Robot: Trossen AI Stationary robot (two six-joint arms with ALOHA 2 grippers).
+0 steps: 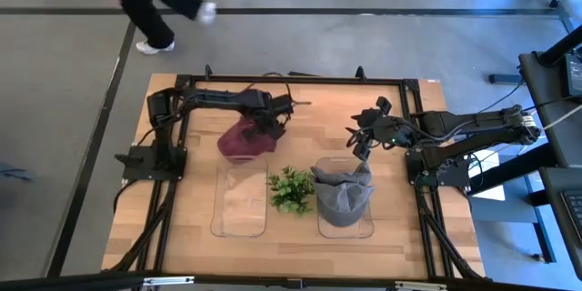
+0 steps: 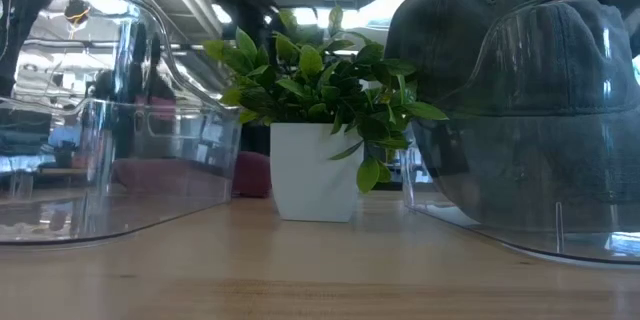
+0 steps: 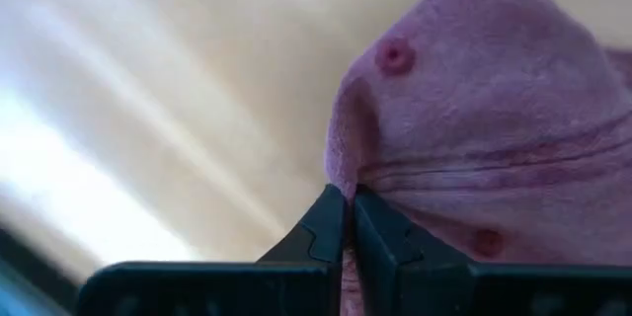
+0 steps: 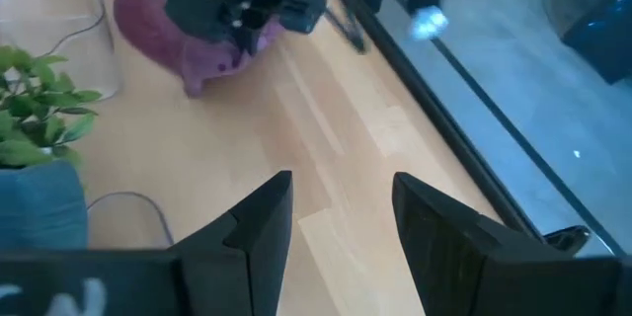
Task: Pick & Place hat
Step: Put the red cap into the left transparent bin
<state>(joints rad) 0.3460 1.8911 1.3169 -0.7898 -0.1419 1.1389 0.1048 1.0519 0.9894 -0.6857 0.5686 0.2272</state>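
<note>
A maroon hat (image 1: 244, 139) is on the table's far left part, above an empty clear tray (image 1: 239, 202). My left gripper (image 1: 270, 125) is at the hat's right far side, shut on its cloth; the left wrist view shows the hat (image 3: 494, 138) filling the right part of the frame above the fingers. A grey hat (image 1: 343, 195) sits in the right clear tray (image 1: 346, 227) and rises above the tray in the low view (image 2: 500, 50). My right gripper (image 1: 357, 145) hovers open just beyond the grey hat, touching nothing. My left gripper pinches a fold of the maroon hat's cloth (image 3: 341, 183) between its two shut fingers (image 3: 321, 232), near an eyelet on the crown. It comes from the table's left side, pointing nearly straight down. Whether the hat is lifted clear or rests on the table, I cannot tell.
A small green plant in a white pot (image 1: 291, 188) stands between the two clear trays; in the low view it is the plant (image 2: 315, 110) in the middle. A person walks on the floor beyond the table's far left (image 1: 150, 0).
</note>
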